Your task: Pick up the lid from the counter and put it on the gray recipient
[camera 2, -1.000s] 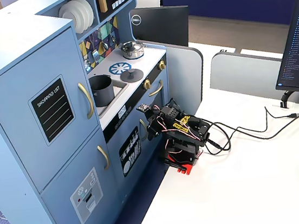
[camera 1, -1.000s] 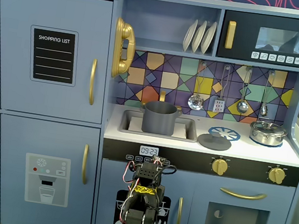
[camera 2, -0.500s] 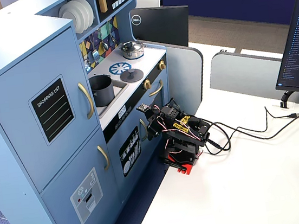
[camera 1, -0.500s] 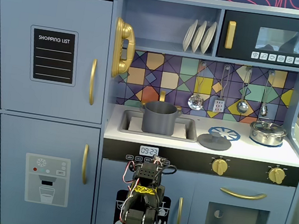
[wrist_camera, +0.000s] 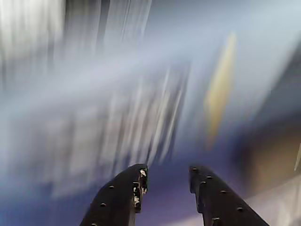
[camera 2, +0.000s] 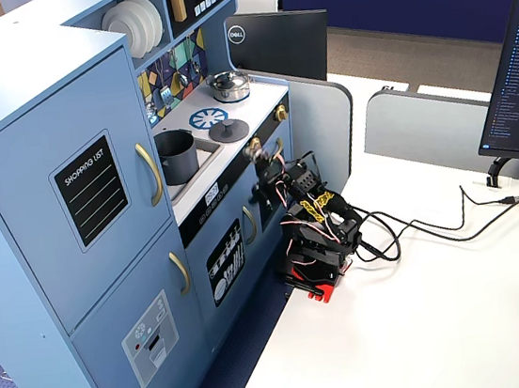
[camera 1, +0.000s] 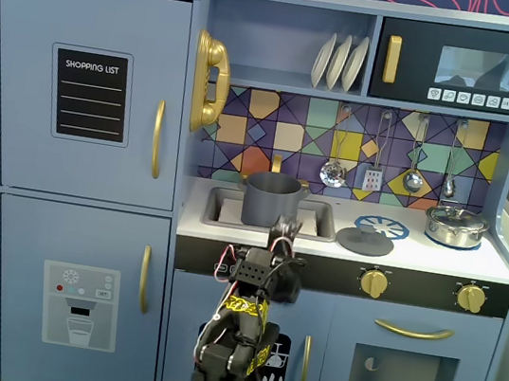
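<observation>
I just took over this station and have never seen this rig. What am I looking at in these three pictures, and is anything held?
A small robot arm stands on a white table facing a toy kitchen. One fixed view looks at the kitchen head-on, another from the side. The blurred picture is the wrist camera; its two dark fingers are apart with nothing between them. On the counter, the gray pot sits in the sink, the flat gray lid lies beside it, and a shiny lidded pot stands farther right.

Blue toy kitchen (camera 1: 89,80) against a white bench (camera 2: 426,315)

Behind the pincer: a mosaic backsplash (camera 1: 357,148); gray partitions (camera 2: 421,117), monitors (camera 2: 279,45) and carpet (camera 2: 394,54) lie off to the right.
</observation>
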